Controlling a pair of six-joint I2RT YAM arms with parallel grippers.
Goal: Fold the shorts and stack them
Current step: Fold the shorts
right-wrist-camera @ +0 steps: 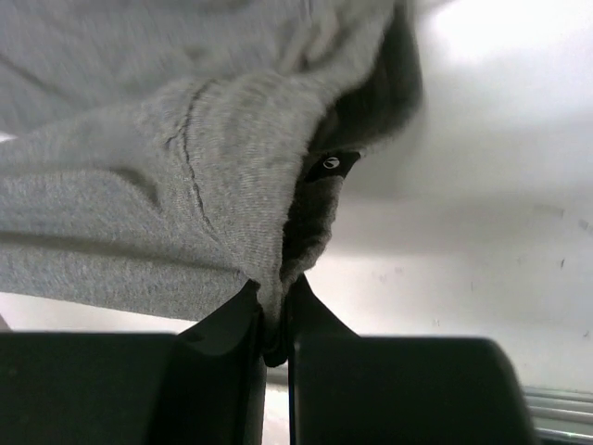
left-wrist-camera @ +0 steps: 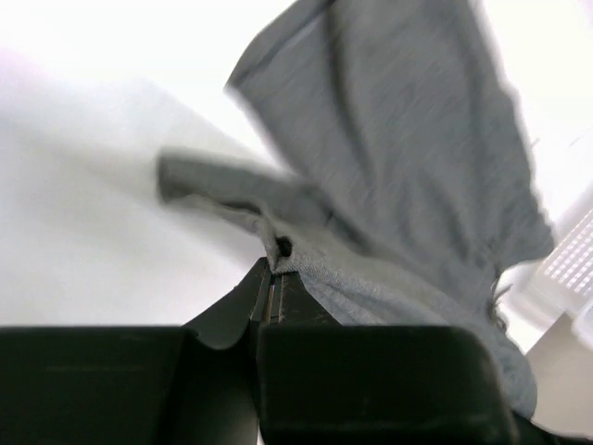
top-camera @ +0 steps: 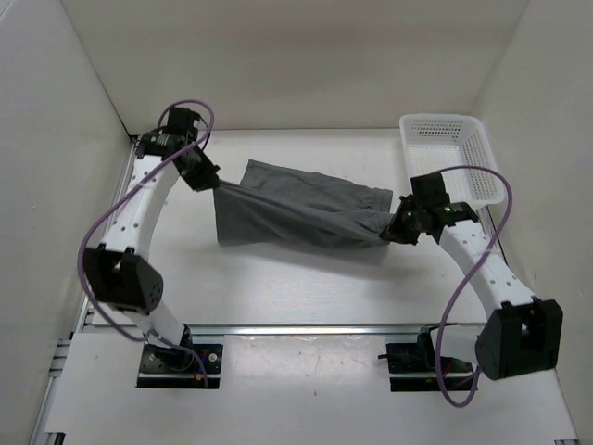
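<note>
Nearby, white basket (top-camera: 441, 119) sits just behind right pincer (top-camera: 390, 234) (clamping shorts (top-camera: 296, 218)).

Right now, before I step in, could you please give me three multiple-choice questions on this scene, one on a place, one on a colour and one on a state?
1. Where does the white basket stand on the table?
A. the far right corner
B. the near left corner
C. between the arm bases

2. What colour are the shorts?
A. red
B. striped blue
C. grey

3. How are the shorts held?
A. folded inside the basket
B. stretched between the left gripper and the right gripper, each shut on one end
C. lying flat, untouched

Answers: 1 A, the top view shows it at the far right, beyond the right arm; 2 C, all three views show plain grey fabric; 3 B, both wrist views show each gripper pinched on cloth.
</note>
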